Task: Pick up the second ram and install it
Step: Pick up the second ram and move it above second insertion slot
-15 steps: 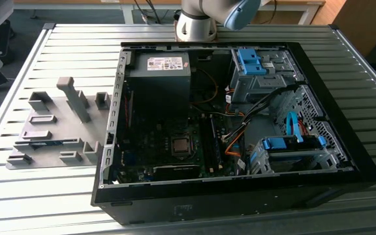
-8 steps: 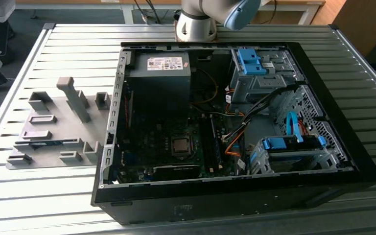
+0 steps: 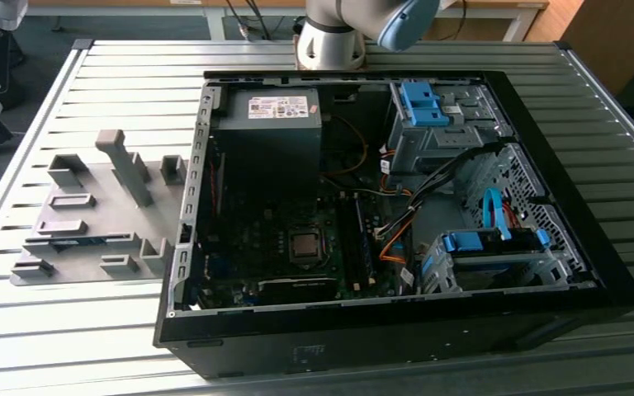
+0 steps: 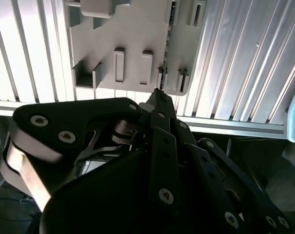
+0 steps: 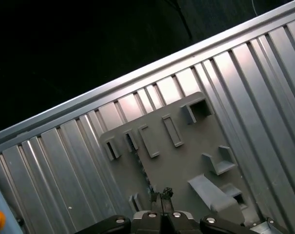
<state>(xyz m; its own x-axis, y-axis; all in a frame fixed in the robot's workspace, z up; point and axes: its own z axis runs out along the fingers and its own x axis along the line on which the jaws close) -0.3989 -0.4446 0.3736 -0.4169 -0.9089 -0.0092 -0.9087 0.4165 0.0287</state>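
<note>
The second ram (image 3: 75, 240) is a thin blue-green strip standing on edge in a slot of the grey holder (image 3: 102, 186), on the table at the exterior view's left of the computer case. In both wrist views my gripper (image 5: 160, 193) hangs well above that holder (image 5: 181, 151), fingertips pointing down at it. Its fingers (image 4: 159, 105) are pressed together with nothing between them. The second wrist view has the gripper (image 4: 157, 92) tips over the holder's (image 4: 133, 34) near edge.
An open black computer case (image 3: 581, 272) lies on the slatted metal table (image 3: 130, 66), with the motherboard (image 3: 284, 247), cables and blue drive brackets (image 3: 422, 103) inside. The arm's base (image 3: 333, 37) stands behind the case. The holder carries several raised blocks and a tall post (image 3: 125, 165).
</note>
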